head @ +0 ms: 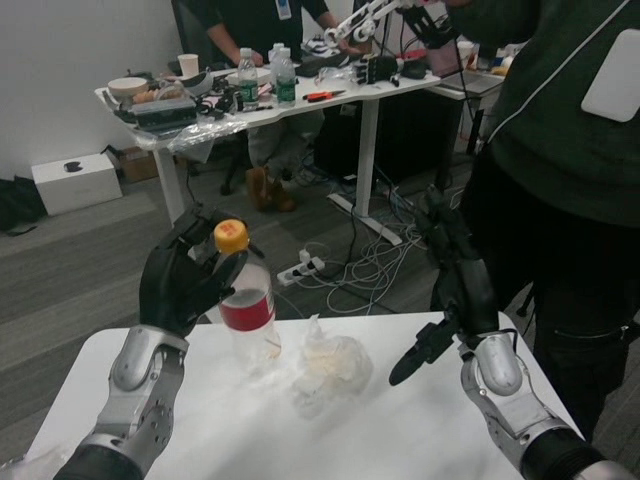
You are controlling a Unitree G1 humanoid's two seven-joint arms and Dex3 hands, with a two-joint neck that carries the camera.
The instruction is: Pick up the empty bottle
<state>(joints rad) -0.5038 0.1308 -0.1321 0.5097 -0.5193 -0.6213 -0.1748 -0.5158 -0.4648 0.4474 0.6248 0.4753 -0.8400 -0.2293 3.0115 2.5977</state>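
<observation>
Left hand grips bottle; fingers partly hidden.

There is one view, taken from the robot's head. It looks forward and down over the white bench, close enough that only the far part of the bench top shows, filling the bottom of the picture. Both forearms rise from the lower corners, so the camera sits just behind and above them. Beyond the bench's far edge the view takes in the grey floor and, farther back, a cluttered white desk near the top.
</observation>
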